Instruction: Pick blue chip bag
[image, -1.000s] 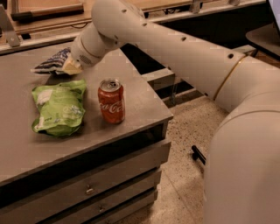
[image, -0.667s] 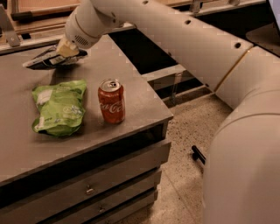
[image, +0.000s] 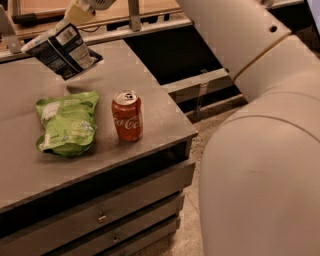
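Observation:
The blue chip bag (image: 62, 49) is a crinkled dark navy bag with a white panel. It hangs in the air above the far part of the grey cabinet top (image: 150, 107). My gripper (image: 76, 15) is at the top of the view and is shut on the bag's upper edge. The bag's shadow falls on the surface beneath it.
A bright green snack bag (image: 67, 122) lies flat on the cabinet top. A red Coca-Cola can (image: 127, 115) stands upright to its right. Drawers (image: 115, 212) front the cabinet. My large pale arm (image: 260, 125) fills the right side. A wooden rail (image: 115, 30) runs behind.
The gripper has risen with the blue chip bag, lifting it off the cabinet top into the air. The green bag and the can have not moved.

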